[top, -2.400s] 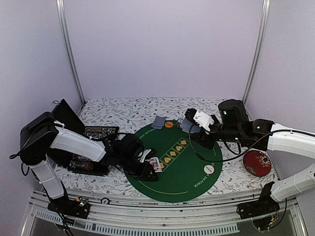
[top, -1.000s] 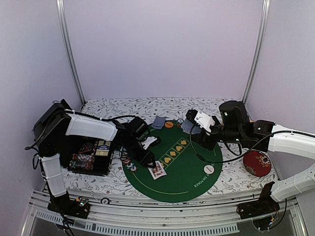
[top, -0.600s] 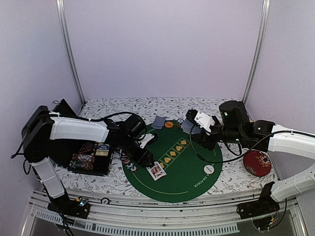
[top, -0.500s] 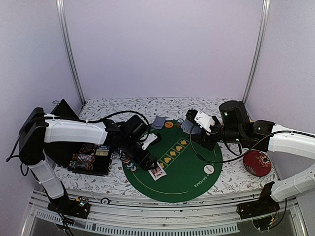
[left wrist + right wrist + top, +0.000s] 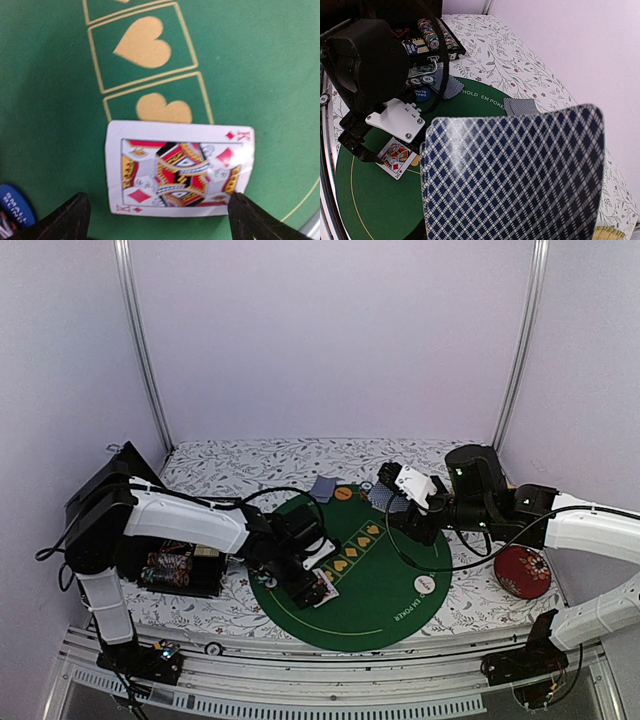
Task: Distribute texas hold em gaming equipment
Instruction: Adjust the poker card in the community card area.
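You see a green round felt mat [image 5: 385, 595], printed with gold hearts, lying on a floral cloth [image 5: 250, 462]. A red round dish [image 5: 522, 571] sits near its right edge, and an open black case [image 5: 141, 470] stands at its left.

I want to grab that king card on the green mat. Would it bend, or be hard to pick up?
Probably bendy and very light: the king card looks paper-thin. It lies flat on the mat, so getting under an edge may be fiddly. If pushed, it would likely slide, not roll.
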Motion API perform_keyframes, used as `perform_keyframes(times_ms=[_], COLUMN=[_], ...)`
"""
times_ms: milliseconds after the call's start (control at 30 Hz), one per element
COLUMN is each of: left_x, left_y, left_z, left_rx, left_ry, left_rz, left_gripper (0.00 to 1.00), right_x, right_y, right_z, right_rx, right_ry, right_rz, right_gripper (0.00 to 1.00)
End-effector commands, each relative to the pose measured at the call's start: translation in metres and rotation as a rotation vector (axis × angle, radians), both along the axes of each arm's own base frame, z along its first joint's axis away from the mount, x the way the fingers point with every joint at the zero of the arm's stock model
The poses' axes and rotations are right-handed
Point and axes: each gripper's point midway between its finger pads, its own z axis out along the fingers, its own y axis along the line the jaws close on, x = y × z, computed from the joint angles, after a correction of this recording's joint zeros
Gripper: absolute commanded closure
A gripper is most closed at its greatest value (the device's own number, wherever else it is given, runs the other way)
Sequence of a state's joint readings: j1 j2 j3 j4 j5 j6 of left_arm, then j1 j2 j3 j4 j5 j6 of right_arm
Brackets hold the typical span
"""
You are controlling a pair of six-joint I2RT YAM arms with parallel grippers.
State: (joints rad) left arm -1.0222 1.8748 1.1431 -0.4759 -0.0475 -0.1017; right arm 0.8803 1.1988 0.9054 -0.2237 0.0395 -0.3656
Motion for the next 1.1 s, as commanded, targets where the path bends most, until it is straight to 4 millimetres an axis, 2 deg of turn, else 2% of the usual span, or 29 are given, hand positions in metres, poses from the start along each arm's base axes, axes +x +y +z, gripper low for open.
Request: perform_keyframes(times_ms=[0,167,267,300,333,600,733,900,933,1067], left_x=[-0.006,-0.016,-0.01,-0.009,-0.008,-0.003,0.01,0.016,0.02,0.031], left_y=[-0.024,-0.024,-0.022,-0.017,-0.016,-0.012,-0.006,-0.016,-0.022,-0.026], left_z=[0.001,-0.017,-0.019,-0.031,-0.033,-0.028,-0.027,-0.022,-0.007,0.001], left_rx=[-0.102,-0.081,-0.061,-0.029,-0.023,-0.024,0.002,-0.059,-0.104,-0.128], left_ry=[0.043,0.109,0.099,0.114,0.114,0.095,0.041,0.04,0.023,0.001], left_rz=[-0.063,-0.09,-0.071,-0.058,-0.049,-0.014,0.039,0.079,0.091,0.142], left_gripper=[0.02,0.02,0.02,0.02,0.02,0.1,0.1,0.12,0.12,0.12], right_x=[0.0,0.001,0.002,0.002,0.002,0.002,0.003,0.003,0.003,0.003], right_y=[-0.004,-0.003,-0.002,-0.002,-0.002,-0.002,-0.001,0.0,-0.001,-0.001], right_z=[0.013,0.012,0.013,0.013,0.014,0.017,0.017,0.017,0.018,0.018], right_rx=[0.04,0.035,0.031,0.032,0.034,0.034,0.037,0.036,0.035,0.036], right_ry=[-0.023,-0.025,-0.028,-0.026,-0.028,-0.035,-0.035,-0.033,-0.034,-0.034], right_rz=[-0.013,-0.011,-0.009,-0.01,-0.01,-0.009,-0.009,-0.008,-0.008,-0.009], right_gripper=[0.55,0.55,0.55,0.55,0.55,0.55,0.55,0.55,0.55,0.55])
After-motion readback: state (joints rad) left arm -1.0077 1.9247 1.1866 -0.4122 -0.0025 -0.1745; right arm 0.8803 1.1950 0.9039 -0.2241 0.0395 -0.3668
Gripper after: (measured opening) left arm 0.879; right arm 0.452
